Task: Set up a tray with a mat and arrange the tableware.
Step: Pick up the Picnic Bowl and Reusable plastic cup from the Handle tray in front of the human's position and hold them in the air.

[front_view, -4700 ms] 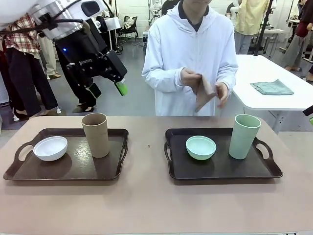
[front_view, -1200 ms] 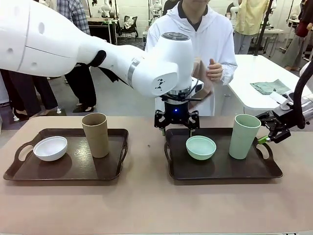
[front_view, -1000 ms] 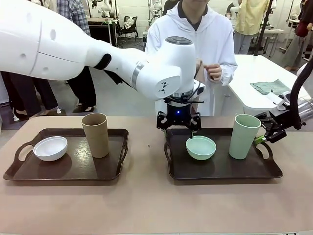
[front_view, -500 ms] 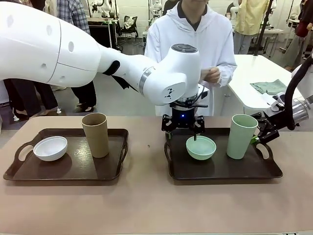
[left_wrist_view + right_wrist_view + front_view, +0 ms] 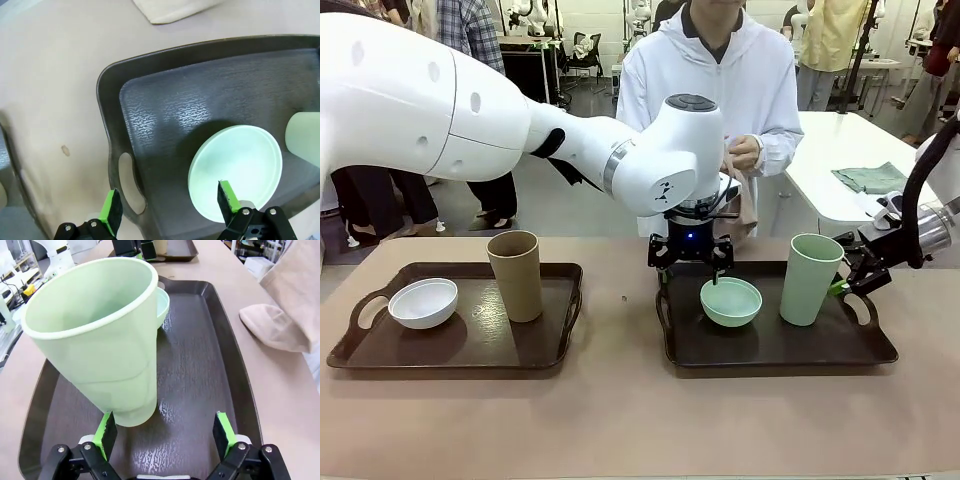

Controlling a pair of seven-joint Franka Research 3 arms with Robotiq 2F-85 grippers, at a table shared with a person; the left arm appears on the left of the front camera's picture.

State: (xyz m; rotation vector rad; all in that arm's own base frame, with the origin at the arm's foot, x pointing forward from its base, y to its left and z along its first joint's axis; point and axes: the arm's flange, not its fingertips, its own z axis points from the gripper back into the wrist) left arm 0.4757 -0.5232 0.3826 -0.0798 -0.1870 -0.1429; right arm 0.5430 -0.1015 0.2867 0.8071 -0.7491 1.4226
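Observation:
My left gripper (image 5: 690, 270) reaches across to the right tray (image 5: 770, 360) and hangs open at the tray's left end. In the left wrist view its fingers (image 5: 169, 205) straddle the mint-green bowl's (image 5: 235, 170) edge and the tray handle (image 5: 131, 182). The right gripper (image 5: 845, 280) is open at the base of the tall mint-green cup (image 5: 808, 278), which stands upright. One finger (image 5: 106, 432) sits against the cup's foot (image 5: 131, 412). The person holds a tan mat (image 5: 748, 208) behind that tray; it also shows as a beige cloth (image 5: 285, 315).
A second dark tray (image 5: 450, 360) at the left carries a small white bowl (image 5: 423, 302) and a tall tan-brown cup (image 5: 516, 275). The mint-green bowl (image 5: 731, 301) lies left of the mint-green cup. Bare table lies in front of both trays. A white side table (image 5: 880, 200) stands at the far right.
The left arm has swung in over the right tray and settled low by the bowl. The right gripper has moved left against the mint-green cup, which has shifted left.

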